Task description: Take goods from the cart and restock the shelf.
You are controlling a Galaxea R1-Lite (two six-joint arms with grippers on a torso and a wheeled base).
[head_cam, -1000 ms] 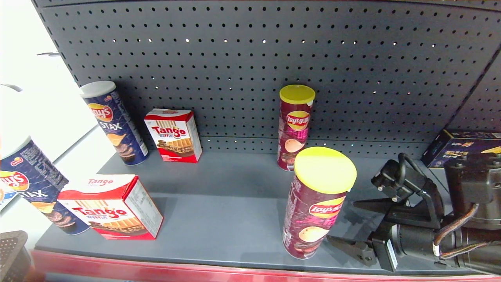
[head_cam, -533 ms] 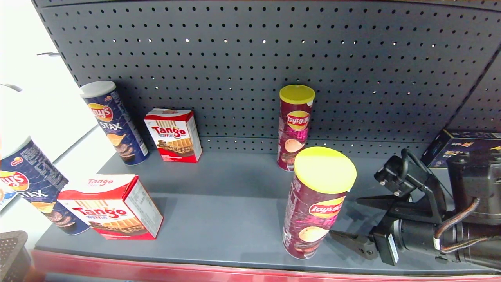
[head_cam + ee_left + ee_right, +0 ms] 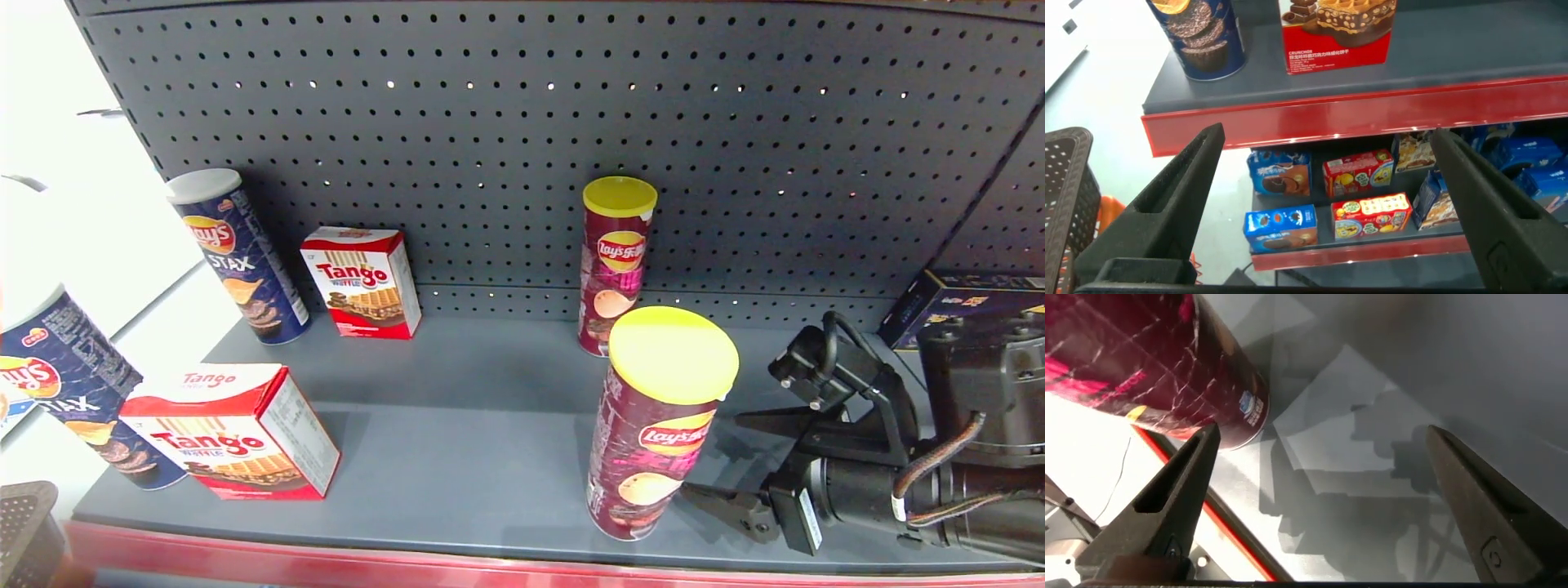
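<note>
Though the front maroon can (image 3: 657,425) stands upright on the shelf (image 3: 473,441) near its red lip, this drop-off doesn't look quite done to me: the right gripper is still right by the can and may be nudging it left.

Head view: the right gripper (image 3: 714,456) lies at the can's 3 o'clock with its jaws spread and nothing between them. Its lower tip is at the can's base, contact unclear. A rear maroon can (image 3: 616,265) stands at 12 o'clock against the pegboard (image 3: 490,122). The rear blue can (image 3: 241,257) and rear wafer box (image 3: 363,282) sit around 10 o'clock. The front blue can (image 3: 82,392) and front wafer box (image 3: 233,433) sit at 9, and a dark box (image 3: 963,306) at 2.

Left wrist view: the left gripper (image 3: 1324,137) is wide open and empty, held low before the shelf's red lip. The lower shelf (image 3: 1372,245) holds small boxes. A mesh basket (image 3: 1065,204) beside it is probably the cart, contents hidden.

Right wrist view: the can's base sits just outside one finger, with bare shelf between the two fingers.

Judgement: one item is almost placed. Left to do: finish any nudge, back the right arm off and fetch more from the cart. How much stock remains, I can't tell.
</note>
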